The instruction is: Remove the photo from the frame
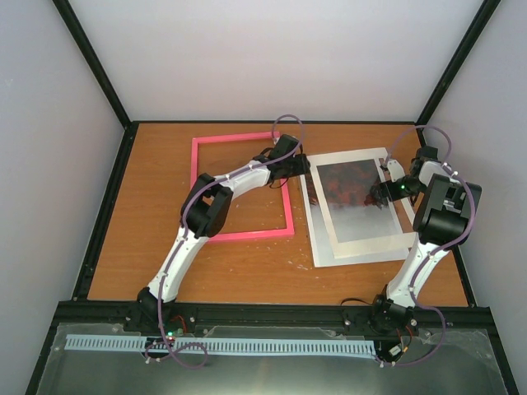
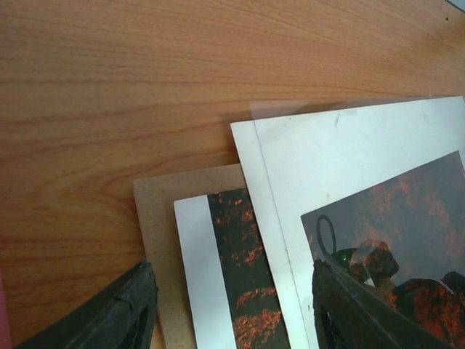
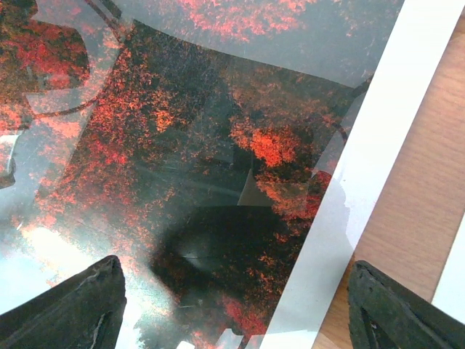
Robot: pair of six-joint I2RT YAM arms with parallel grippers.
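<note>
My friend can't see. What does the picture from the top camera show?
An empty pink frame lies on a wooden table, with a dark red photo under a white mat beside it. The left gripper and right gripper are at the photo's edges.

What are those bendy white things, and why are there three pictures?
They are two robot arms bolted to a wooden table. One camera looks down from above; the other two ride on the arms' wrists, so you see the dark fingers at the bottom of their pictures. On the table lies an empty pink frame, and beside it a stack of sheets with the red-and-black photo under a white mat and a clear sheet. The left gripper hangs over the stack's corner, where a brown board peeks out. The right gripper hangs over the photo. Both are open and hold nothing.
</note>
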